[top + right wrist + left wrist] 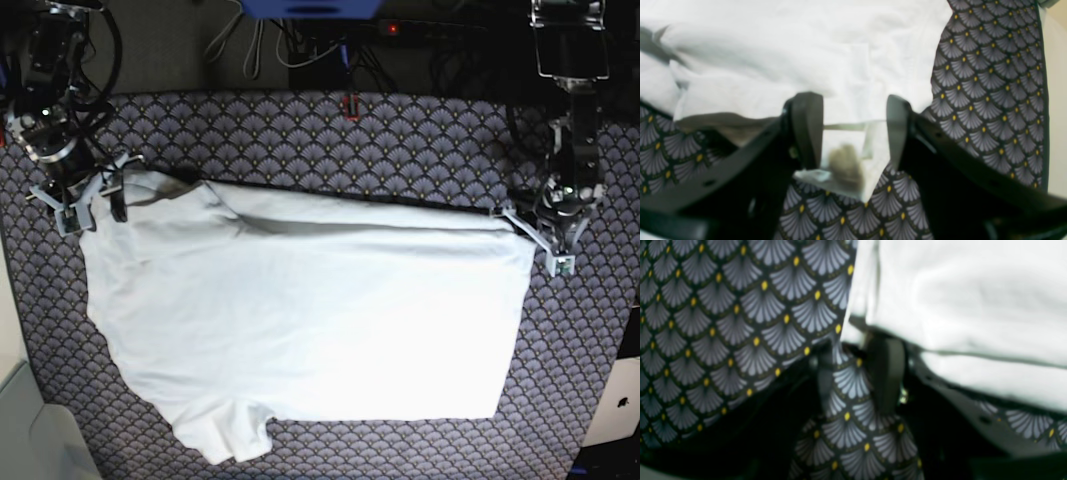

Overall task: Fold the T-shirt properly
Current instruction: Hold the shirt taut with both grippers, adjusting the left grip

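The white T-shirt [300,320] lies spread over the fan-patterned tablecloth [300,130], folded along its far edge; the right gripper [855,130] stands with jaws apart, a corner of the shirt between them, untouched by either pad; the left gripper [857,373] sits at the opposite far corner, jaws narrowly parted, grip unclear.

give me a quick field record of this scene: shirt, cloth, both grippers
shirt: white T-shirt spread on the table, far edge folded over toward the near side, one sleeve sticking out at the near edge
surface: patterned cloth with a fan print
left gripper: at the shirt's far corner, on the base view's right; grip unclear
right gripper: jaws apart, a shirt corner between them, not pinched
fold: not finished
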{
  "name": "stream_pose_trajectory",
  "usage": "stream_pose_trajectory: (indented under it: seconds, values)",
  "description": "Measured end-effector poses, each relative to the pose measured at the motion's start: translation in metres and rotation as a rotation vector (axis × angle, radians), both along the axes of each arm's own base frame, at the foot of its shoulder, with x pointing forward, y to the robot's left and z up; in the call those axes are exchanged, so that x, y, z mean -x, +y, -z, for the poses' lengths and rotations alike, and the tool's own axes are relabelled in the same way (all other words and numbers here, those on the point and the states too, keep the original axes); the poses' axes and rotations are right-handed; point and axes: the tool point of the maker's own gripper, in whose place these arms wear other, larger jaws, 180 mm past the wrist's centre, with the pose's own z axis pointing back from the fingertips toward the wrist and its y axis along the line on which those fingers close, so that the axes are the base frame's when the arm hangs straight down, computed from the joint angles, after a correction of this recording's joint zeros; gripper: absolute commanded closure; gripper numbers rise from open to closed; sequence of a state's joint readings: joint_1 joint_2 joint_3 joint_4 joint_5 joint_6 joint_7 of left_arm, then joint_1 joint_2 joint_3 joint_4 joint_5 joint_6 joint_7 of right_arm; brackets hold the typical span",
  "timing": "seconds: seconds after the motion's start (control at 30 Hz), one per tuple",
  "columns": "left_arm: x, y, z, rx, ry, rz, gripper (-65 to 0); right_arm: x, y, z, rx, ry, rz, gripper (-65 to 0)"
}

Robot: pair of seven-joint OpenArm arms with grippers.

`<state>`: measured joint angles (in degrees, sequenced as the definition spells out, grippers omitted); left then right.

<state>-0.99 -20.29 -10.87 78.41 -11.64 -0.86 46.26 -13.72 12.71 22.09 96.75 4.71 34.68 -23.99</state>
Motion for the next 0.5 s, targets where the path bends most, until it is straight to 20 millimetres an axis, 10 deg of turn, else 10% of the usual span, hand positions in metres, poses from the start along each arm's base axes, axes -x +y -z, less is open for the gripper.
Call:
stream_pose_trajectory:
  seconds: [0.5]
  values:
    - [-0.014, -0.011, 0.006, -0.017, -0.066, 0.042, -22.4, -0.002, 0.000, -0.002, -0.001, -0.006, 0.000, -31.4]
